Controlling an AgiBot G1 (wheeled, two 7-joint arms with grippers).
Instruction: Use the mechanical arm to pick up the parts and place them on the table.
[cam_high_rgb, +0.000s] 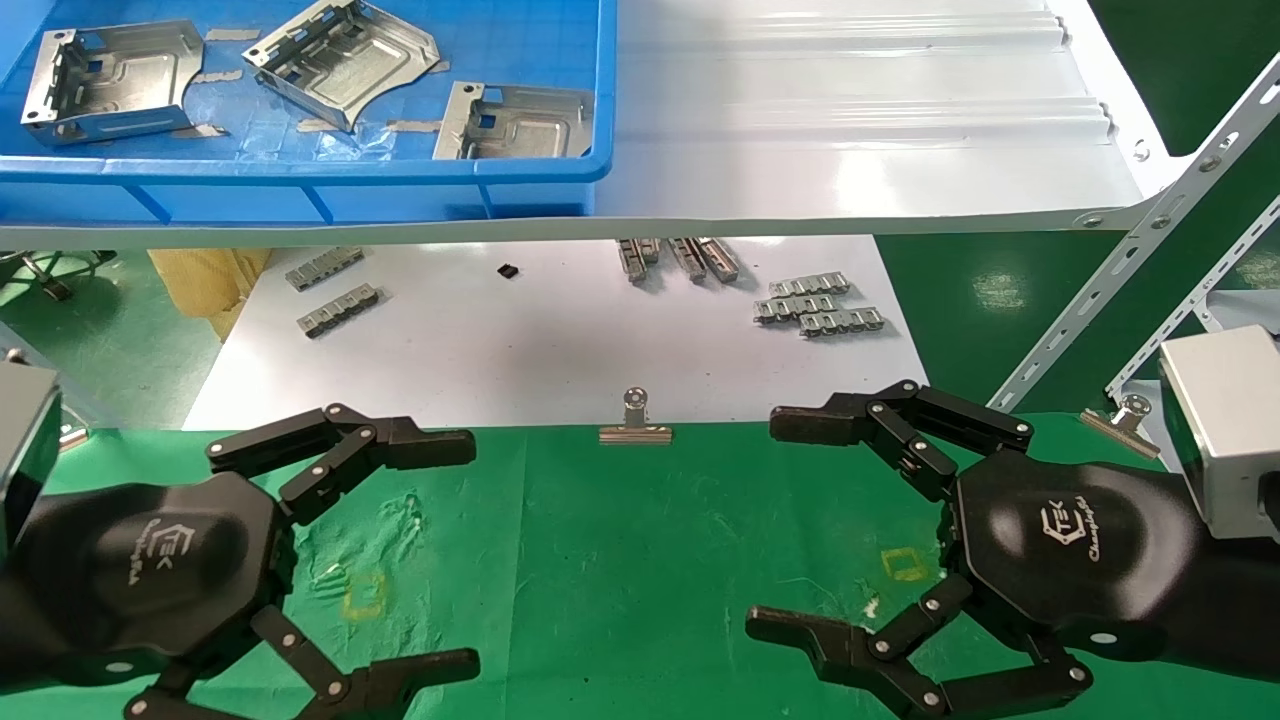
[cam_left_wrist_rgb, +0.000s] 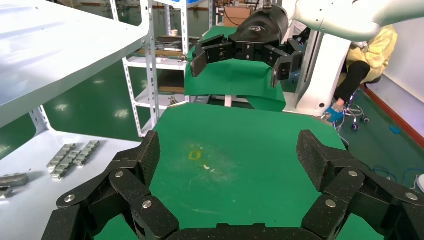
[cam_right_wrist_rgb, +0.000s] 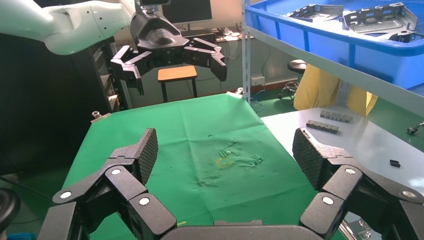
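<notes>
Three silver parts (cam_high_rgb: 110, 80) (cam_high_rgb: 345, 60) (cam_high_rgb: 515, 125) lie in a blue bin (cam_high_rgb: 300, 190) on the glossy white shelf, far beyond both hands; in the right wrist view the parts (cam_right_wrist_rgb: 375, 15) show up in the same bin. My left gripper (cam_high_rgb: 472, 552) (cam_left_wrist_rgb: 230, 152) hovers open and empty over the left side of the green table (cam_high_rgb: 620, 560). Facing it over the right side, my right gripper (cam_high_rgb: 765, 525) (cam_right_wrist_rgb: 225, 150) is also open with nothing between its fingers. Each palm sits close to a yellow square outline (cam_high_rgb: 363, 595) (cam_high_rgb: 905, 563).
Below the shelf (cam_high_rgb: 850, 130), a white board (cam_high_rgb: 540, 350) carries small grey toothed strips (cam_high_rgb: 815, 305) (cam_high_rgb: 335, 305). Binder clips (cam_high_rgb: 635, 425) (cam_high_rgb: 1125, 415) sit at the cloth's far edge. Perforated shelf struts (cam_high_rgb: 1130, 250) slant down at the right.
</notes>
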